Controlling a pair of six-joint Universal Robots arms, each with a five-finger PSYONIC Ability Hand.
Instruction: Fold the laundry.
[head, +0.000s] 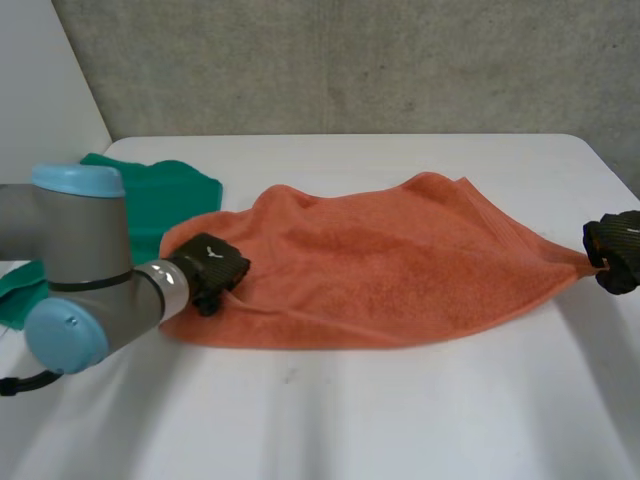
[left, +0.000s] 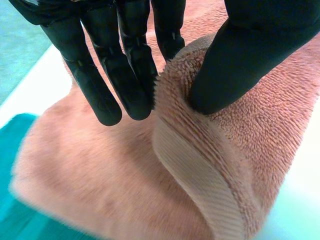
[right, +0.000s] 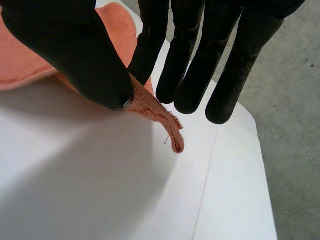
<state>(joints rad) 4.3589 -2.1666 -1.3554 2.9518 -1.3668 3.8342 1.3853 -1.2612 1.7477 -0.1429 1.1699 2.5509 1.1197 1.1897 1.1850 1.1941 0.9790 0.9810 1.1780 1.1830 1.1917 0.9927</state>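
An orange towel (head: 380, 265) lies spread across the white table (head: 350, 410). My left hand (head: 212, 268) is at its left corner, and the left wrist view shows the thumb (left: 240, 55) and fingers (left: 135, 75) pinching a raised fold of the towel (left: 190, 150). My right hand (head: 615, 250) is at the table's right edge, pinching the towel's far right corner (right: 160, 112) between thumb (right: 75, 55) and fingers (right: 195, 65), lifted a little off the table. The towel is stretched between both hands.
A green cloth (head: 160, 195) lies at the back left, partly under the orange towel and behind my left arm (head: 80, 280). The table's right edge (right: 260, 165) drops off to a grey floor just past my right hand.
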